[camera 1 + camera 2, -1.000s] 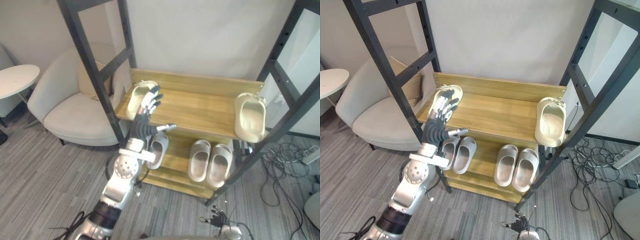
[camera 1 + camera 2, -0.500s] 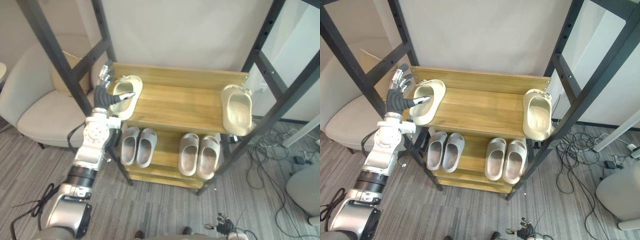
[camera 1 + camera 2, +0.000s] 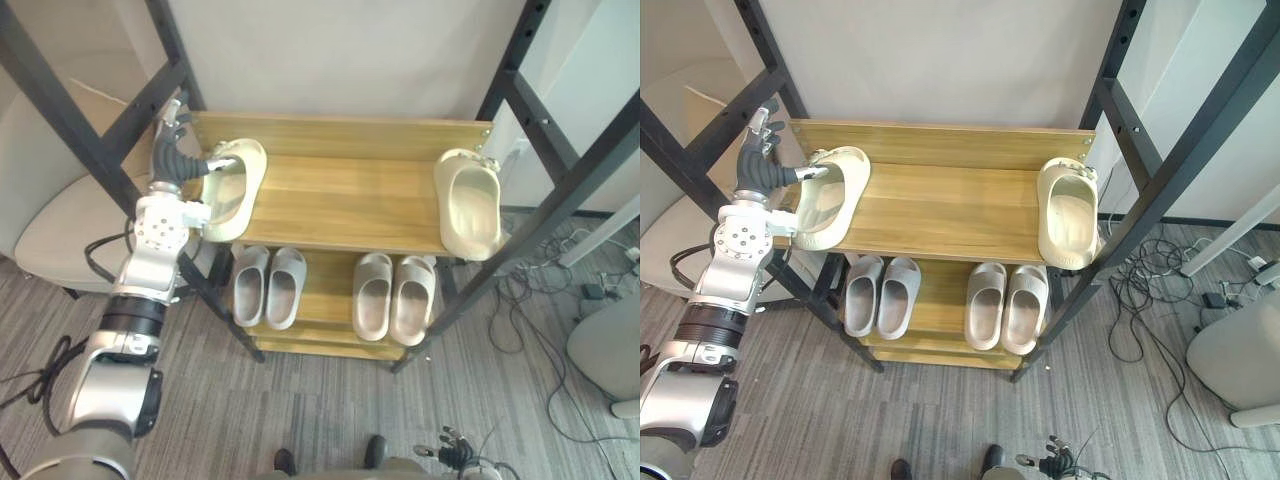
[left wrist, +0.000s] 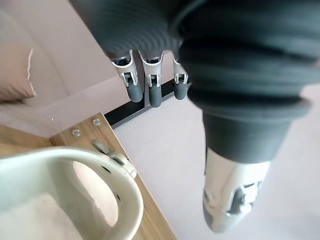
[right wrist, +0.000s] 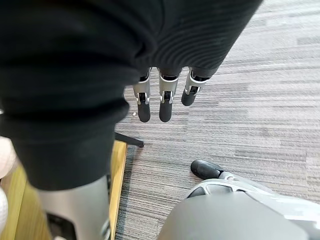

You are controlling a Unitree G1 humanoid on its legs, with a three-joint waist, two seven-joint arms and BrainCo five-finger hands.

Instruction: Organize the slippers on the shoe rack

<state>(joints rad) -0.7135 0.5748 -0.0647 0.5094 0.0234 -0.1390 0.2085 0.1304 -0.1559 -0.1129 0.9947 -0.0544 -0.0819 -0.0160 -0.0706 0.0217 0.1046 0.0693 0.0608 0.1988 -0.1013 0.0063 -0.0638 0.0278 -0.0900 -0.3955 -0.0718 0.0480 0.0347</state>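
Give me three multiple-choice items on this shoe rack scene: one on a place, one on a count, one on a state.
1. The left hand is:
A) beside the cream slipper at the top shelf's left end
B) under the rack
C) on the floor

2. Slippers on the lower shelf:
A) two
B) four
C) six

3. The left hand's fingers are:
A) curled round a slipper
B) straight, gripping nothing
C) pinching a cable

Key:
1 A, the hand sits just left of that slipper.
2 B, two grey pairs lie side by side.
3 B, the left wrist view shows them straight.
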